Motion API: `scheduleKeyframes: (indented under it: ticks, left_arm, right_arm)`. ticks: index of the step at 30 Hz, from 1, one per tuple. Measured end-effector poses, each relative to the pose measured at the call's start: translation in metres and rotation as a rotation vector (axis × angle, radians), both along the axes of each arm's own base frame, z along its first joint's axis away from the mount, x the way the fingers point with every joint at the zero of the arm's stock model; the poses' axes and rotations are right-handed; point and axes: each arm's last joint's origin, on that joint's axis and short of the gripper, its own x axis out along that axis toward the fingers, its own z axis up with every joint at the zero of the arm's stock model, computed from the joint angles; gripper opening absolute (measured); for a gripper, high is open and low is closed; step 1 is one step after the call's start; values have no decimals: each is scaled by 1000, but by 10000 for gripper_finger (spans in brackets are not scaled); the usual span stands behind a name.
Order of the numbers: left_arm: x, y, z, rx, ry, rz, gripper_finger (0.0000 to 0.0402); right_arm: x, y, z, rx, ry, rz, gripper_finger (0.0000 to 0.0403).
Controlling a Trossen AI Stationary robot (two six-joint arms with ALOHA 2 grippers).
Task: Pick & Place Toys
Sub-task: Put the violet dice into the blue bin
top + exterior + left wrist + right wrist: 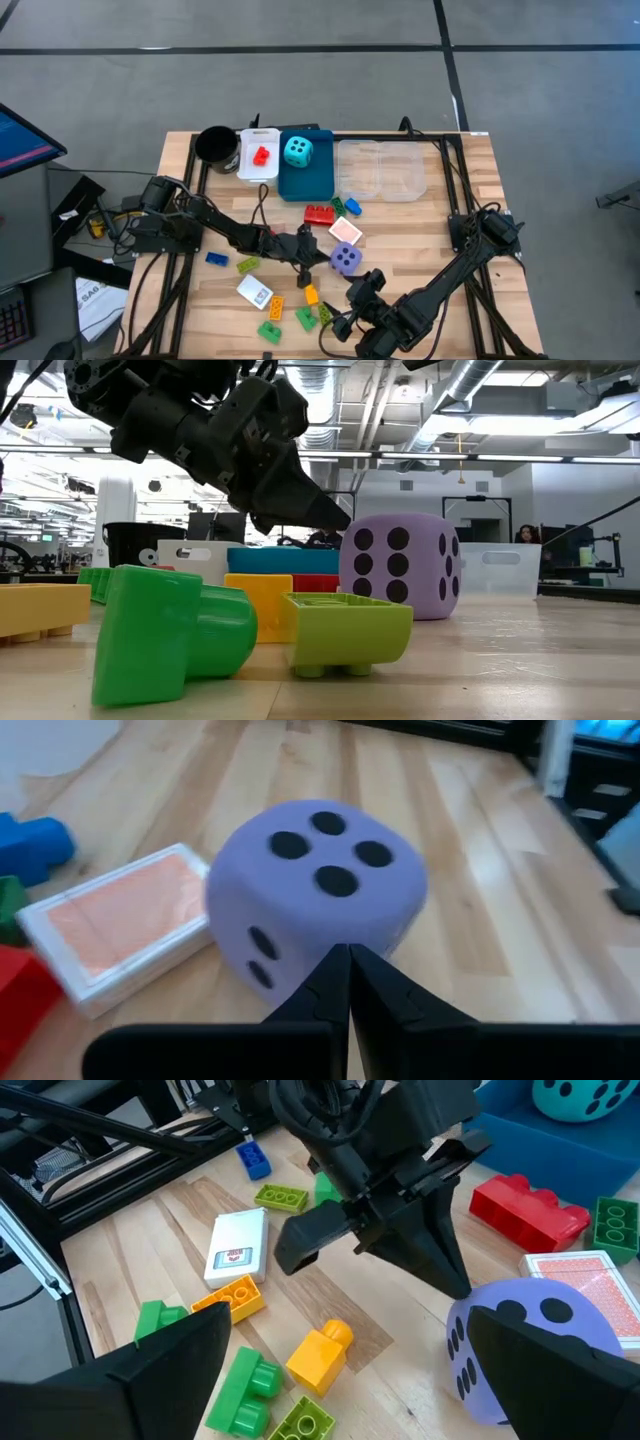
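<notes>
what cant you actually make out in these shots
- Black cup: its inside reads only as dark in the high view.
- Left pincer and purple die: contact unclear; the shut fingers cover the near edge in the left wrist view.
- Pink card: partly hidden behind the die in the right wrist view.
- Right pincer: fingertips out of frame in the low view.

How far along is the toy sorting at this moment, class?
Done: a red brick lies in the white tray and the cyan die in the blue tray. In hand: nothing; the shut left gripper points at the purple die, the open right gripper waits nearby. Left: the die, cards and loose bricks.
</notes>
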Motion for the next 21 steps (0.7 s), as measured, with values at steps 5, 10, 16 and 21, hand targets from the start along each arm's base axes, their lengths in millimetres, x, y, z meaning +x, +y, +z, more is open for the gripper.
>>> scheduleKeyframes:
  ticks: [5, 10, 16, 21]
  left_arm:
    - [3, -1, 6, -20, -62, -33, 0]
    - [4, 11, 4, 95, -52, 56, 0]
    - [2, 23, -4, 135, 37, 117, 0]
    - [2, 19, -3, 112, 29, 92, 0]
  right_arm:
    - [0, 0, 0, -2, 1, 1, 400]
    - [0, 0, 0, -2, 1, 1, 400]
    - [0, 0, 0, -2, 2, 1, 400]
    - [1, -1, 0, -11, 5, 7, 400]
